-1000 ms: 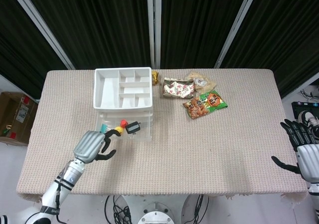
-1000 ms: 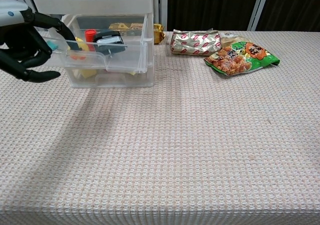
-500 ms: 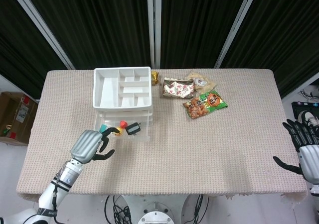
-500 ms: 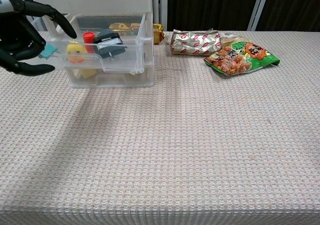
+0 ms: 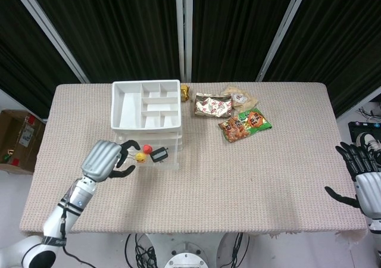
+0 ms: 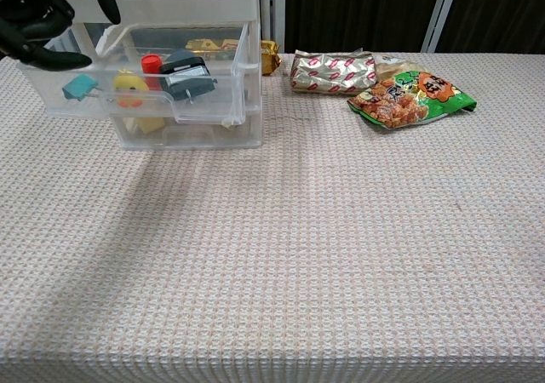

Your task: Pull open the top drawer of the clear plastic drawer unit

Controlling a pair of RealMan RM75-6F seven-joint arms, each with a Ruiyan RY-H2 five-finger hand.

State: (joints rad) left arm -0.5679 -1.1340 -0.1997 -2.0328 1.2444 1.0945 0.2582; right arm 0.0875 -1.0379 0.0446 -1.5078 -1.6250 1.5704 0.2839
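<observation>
The clear plastic drawer unit (image 5: 146, 108) stands at the table's back left, with a white divided tray on top. Its top drawer (image 6: 136, 102) sticks out toward me and holds a teal clip (image 6: 81, 86), a yellow piece (image 6: 128, 89), a red cap (image 6: 152, 62) and a dark box (image 6: 189, 72). My left hand (image 5: 107, 161) hovers just above the drawer's front left corner, fingers curved and apart, holding nothing; the chest view shows the left hand (image 6: 38, 17) clear of the drawer rim. My right hand (image 5: 363, 181) hangs off the table's right edge, fingers spread and empty.
Snack packets lie right of the unit: a silver and red one (image 5: 213, 106), a green and orange one (image 5: 244, 125) and a tan one (image 5: 237, 95). A small gold item (image 5: 185, 92) sits by the unit's back right corner. A cardboard box (image 5: 18, 140) stands on the floor left.
My left hand has lifted up over the drawer's front left corner. The drawer stays pulled out. The right hand has barely moved.
</observation>
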